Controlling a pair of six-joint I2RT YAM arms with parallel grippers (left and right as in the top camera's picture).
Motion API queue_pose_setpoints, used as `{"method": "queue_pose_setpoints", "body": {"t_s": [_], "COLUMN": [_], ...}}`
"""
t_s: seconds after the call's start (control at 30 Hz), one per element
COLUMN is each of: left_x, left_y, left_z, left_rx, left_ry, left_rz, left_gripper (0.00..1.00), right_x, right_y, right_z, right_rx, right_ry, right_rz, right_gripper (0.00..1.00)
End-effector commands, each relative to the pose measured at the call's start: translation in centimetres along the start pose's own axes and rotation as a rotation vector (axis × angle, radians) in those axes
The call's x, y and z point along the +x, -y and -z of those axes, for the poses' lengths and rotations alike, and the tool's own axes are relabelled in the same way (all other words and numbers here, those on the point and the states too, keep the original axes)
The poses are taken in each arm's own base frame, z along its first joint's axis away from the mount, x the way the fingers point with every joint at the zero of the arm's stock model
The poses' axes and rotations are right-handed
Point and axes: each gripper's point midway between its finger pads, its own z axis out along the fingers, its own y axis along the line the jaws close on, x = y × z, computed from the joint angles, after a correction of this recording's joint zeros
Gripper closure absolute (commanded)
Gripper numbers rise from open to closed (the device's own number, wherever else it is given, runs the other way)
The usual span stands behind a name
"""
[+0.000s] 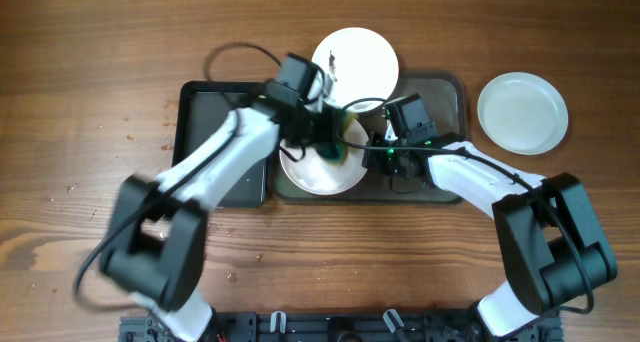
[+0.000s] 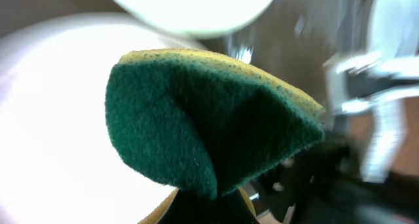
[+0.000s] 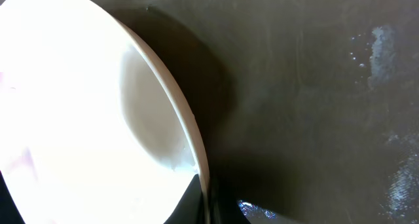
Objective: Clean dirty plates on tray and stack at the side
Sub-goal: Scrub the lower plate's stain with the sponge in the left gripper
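A white plate (image 1: 312,174) sits tilted in the dark-grey tray (image 1: 448,94). My right gripper (image 1: 376,148) is shut on its right rim; in the right wrist view the rim (image 3: 190,139) runs down between the jaws of that gripper (image 3: 204,207). My left gripper (image 1: 325,132) is shut on a green-and-yellow sponge (image 1: 340,150), which is moving above this plate. The sponge (image 2: 216,119) fills the left wrist view, with the plate (image 2: 52,119) behind it. A second plate (image 1: 358,62) with a dark smudge lies over the tray's far rim. A third plate (image 1: 522,112) lies on the table to the right.
A smaller black tray (image 1: 205,132) lies directly left of the grey tray, under my left arm. Wet streaks show on the grey tray's floor (image 3: 380,47). Bare wooden table surrounds the trays.
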Motion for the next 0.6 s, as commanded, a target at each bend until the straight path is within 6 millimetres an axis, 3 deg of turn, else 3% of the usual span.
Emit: {"method": "queue_pose_setpoints", "body": {"t_s": [0.0,0.1,0.57], "left_x": [-3.4,-3.1,1.5], "left_y": [-2.0,-3.1,-7.9], "left_z": [4.0,3.9,-2.4], "left_rx": [-0.153,-0.21,-0.323], "left_ry": [0.192,0.186,-0.013], "left_rz": [-0.017,-0.006,0.035], "left_gripper": [0.96,0.96,0.96], "right_x": [0.2,0.3,0.2], "right_y": [-0.7,-0.7,-0.7], "right_z": [-0.5,-0.5,-0.5], "right_rx": [-0.029,-0.028,-0.029], "right_ry": [-0.024,-0.025,-0.023], "right_rz": [-0.012,-0.012,-0.011], "right_gripper": [0.96,0.96,0.96]}}
